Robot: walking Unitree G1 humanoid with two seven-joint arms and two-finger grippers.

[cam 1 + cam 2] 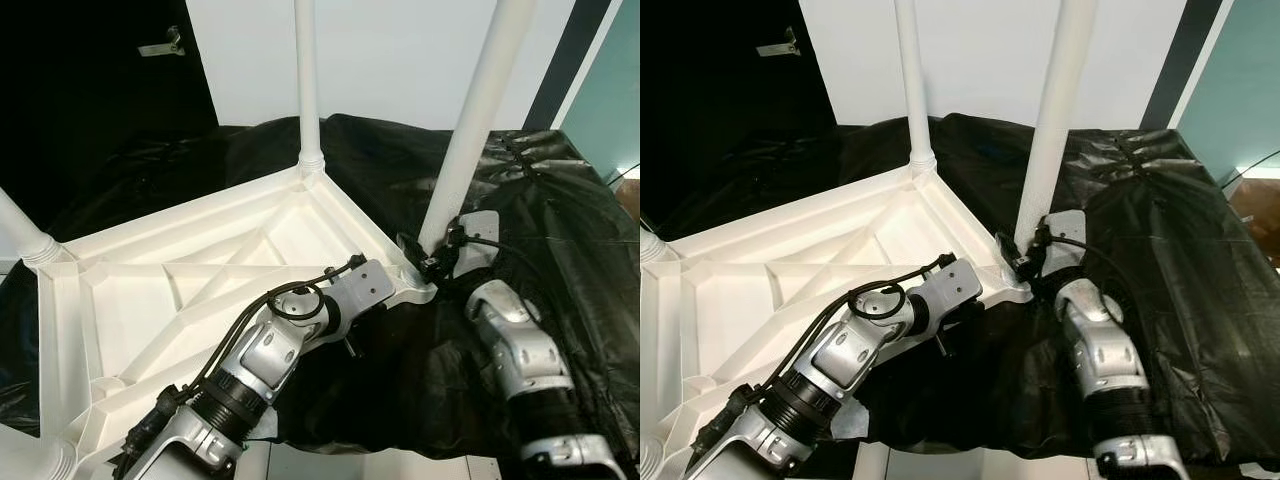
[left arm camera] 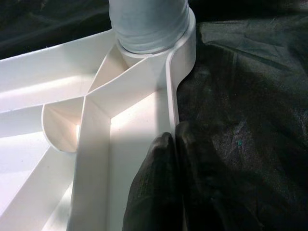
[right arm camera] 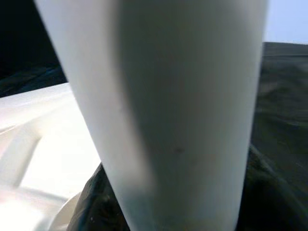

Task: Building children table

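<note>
— Where is the tabletop, and how does it lie?

— The white tabletop (image 1: 200,280) lies upside down on a black cloth (image 1: 560,260), ribbed underside up. White legs stand up from its corners: a far leg (image 1: 307,80) rises beyond both grippers, and a tilted near leg (image 1: 470,130) stands in the corner socket just ahead of them.

— What is the left gripper doing?

— The left gripper (image 2: 166,159) sits at the tabletop's outer rim, close behind that corner socket. In its wrist view the two black fingers (image 2: 151,192) are pressed together with the thin white rim wall pinched between them, one finger inside the tabletop, the other over the cloth.

— And the right one?

— The right gripper (image 1: 440,255) is at the foot of the near leg, against it where it meets the corner. Its wrist view has the leg (image 3: 178,110) directly in front, very close, with the tabletop off to one side. Whether its fingers are spread or clamped on the leg cannot be told.

— Anything else around?

— A white wall (image 1: 400,50) stands behind the cloth-covered surface.
</note>
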